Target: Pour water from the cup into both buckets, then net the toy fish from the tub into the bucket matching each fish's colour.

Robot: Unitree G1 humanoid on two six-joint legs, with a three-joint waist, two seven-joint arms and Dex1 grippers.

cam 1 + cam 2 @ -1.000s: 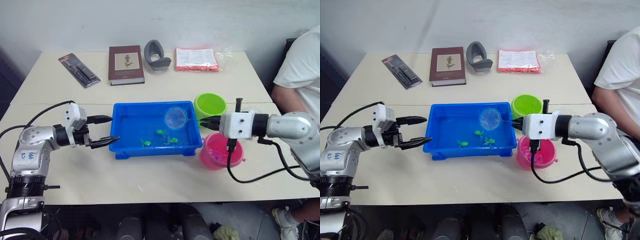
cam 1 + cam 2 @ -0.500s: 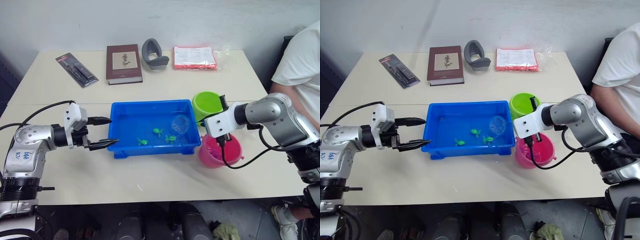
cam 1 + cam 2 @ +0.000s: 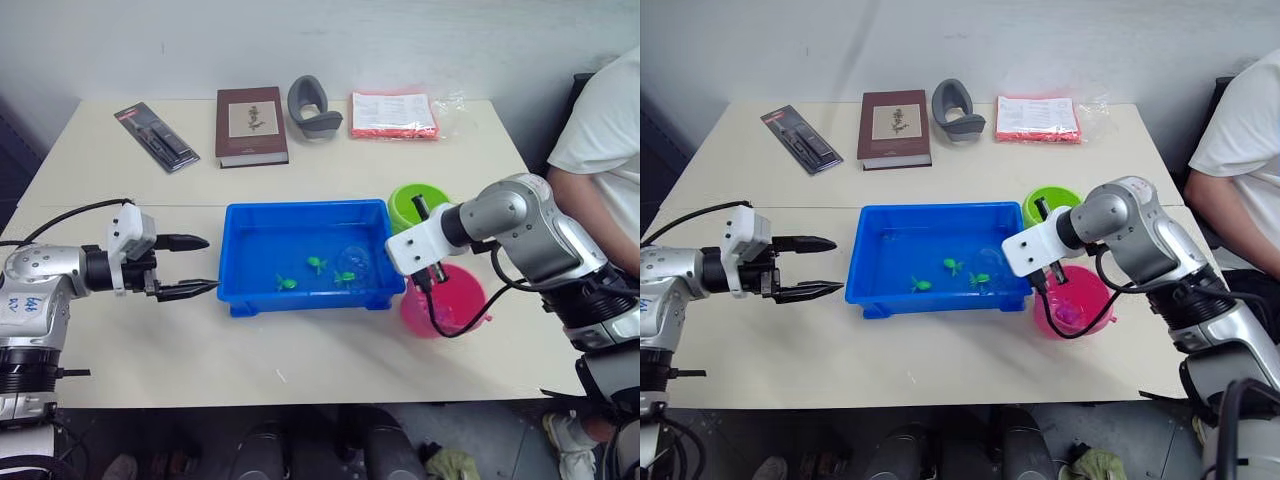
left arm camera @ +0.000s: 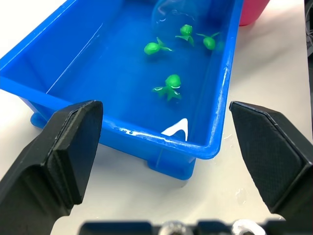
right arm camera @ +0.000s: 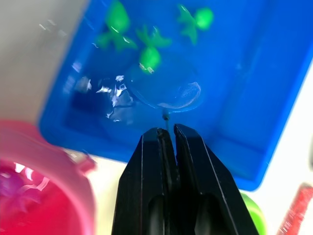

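The blue tub [image 3: 245, 262] sits mid-table with water glinting in it and four green toy fish [image 3: 318, 264] near its right half. My right gripper [image 5: 168, 131] is shut on the thin handle of a small clear round net [image 3: 355, 262], which dips into the tub beside the fish. The lime green bucket [image 3: 418, 199] stands behind that wrist, and the pink bucket [image 3: 447, 303] in front of it holds a magenta shape. My left gripper [image 3: 208, 263] is open just off the tub's left wall, with nothing between its fingers. The cup is out of view.
Along the table's far edge lie a black blister pack [image 3: 157, 139], a brown book [image 3: 251, 125], a grey curved object [image 3: 313, 106] and a red-and-white packet [image 3: 394, 115]. A person in a white shirt [image 3: 607, 130] sits at the right. A black cable [image 3: 455, 331] loops over the pink bucket.
My right arm has turned and lowered the net from above the tub's back right down among the fish. My left gripper has drawn back slightly from the tub.
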